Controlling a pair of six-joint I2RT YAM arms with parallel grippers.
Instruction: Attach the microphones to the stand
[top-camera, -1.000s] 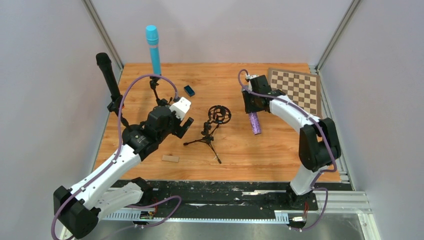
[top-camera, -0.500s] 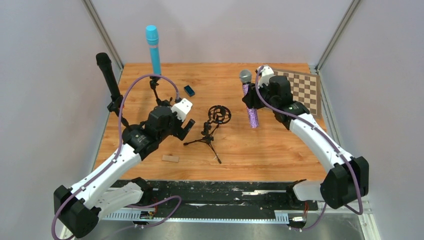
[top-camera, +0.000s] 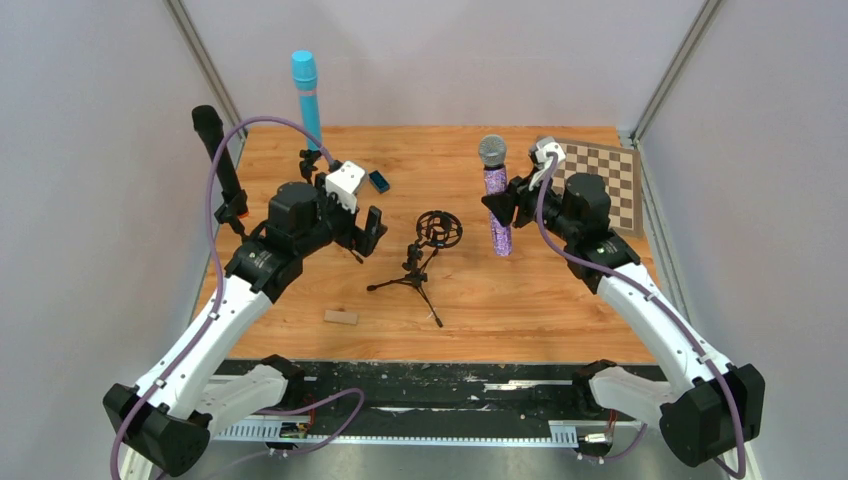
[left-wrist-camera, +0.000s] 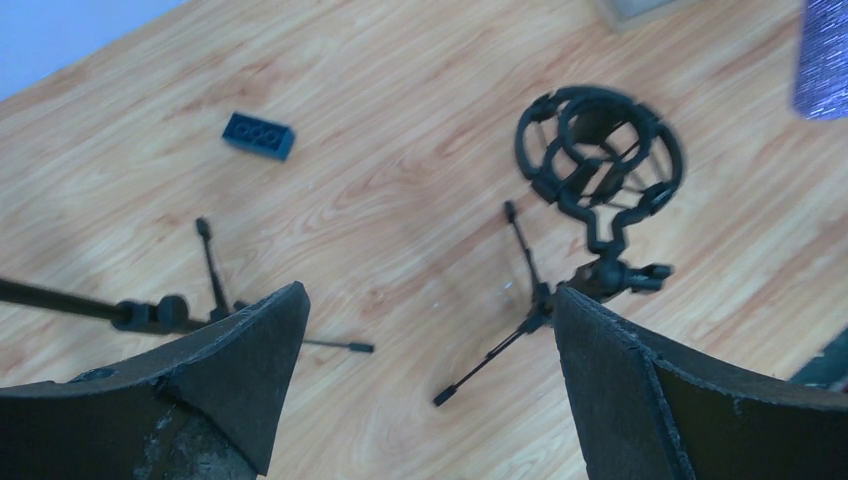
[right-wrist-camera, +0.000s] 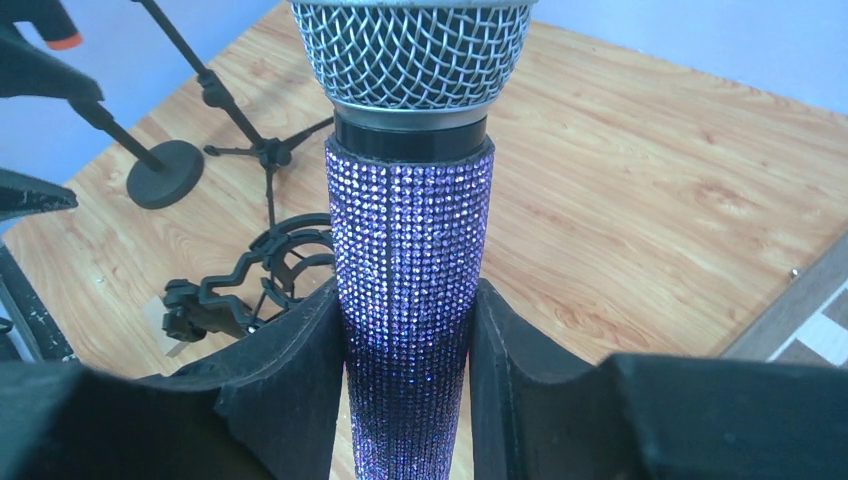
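1. Wooden block (top-camera: 340, 317): small, flat on the table (top-camera: 560, 300), nearest the arm bases.
2. Tripod stand (top-camera: 418, 270): mid-table; its black shock mount (top-camera: 439, 229) holds nothing.
3. Left gripper (left-wrist-camera: 428, 293): jaws spread wide, nothing between them, just left of the tripod stand.
4. Right gripper (right-wrist-camera: 408, 360): clenched on the purple glitter microphone (top-camera: 497, 208), both fingers pressing the lower body.
5. Purple glitter microphone: long axis near vertical, silver mesh head (right-wrist-camera: 412, 48) up, tail toward the table; right of the shock mount, apart from it.
6. Blue brick (top-camera: 378, 181): flat, beyond the left gripper.
7. Chessboard (top-camera: 605, 180): far right corner.
8. Black microphone (top-camera: 215, 150): on a stand at the left edge, head up, leaning slightly.
9. Light blue microphone (top-camera: 307, 95): on a stand at the far edge, upright, head up.
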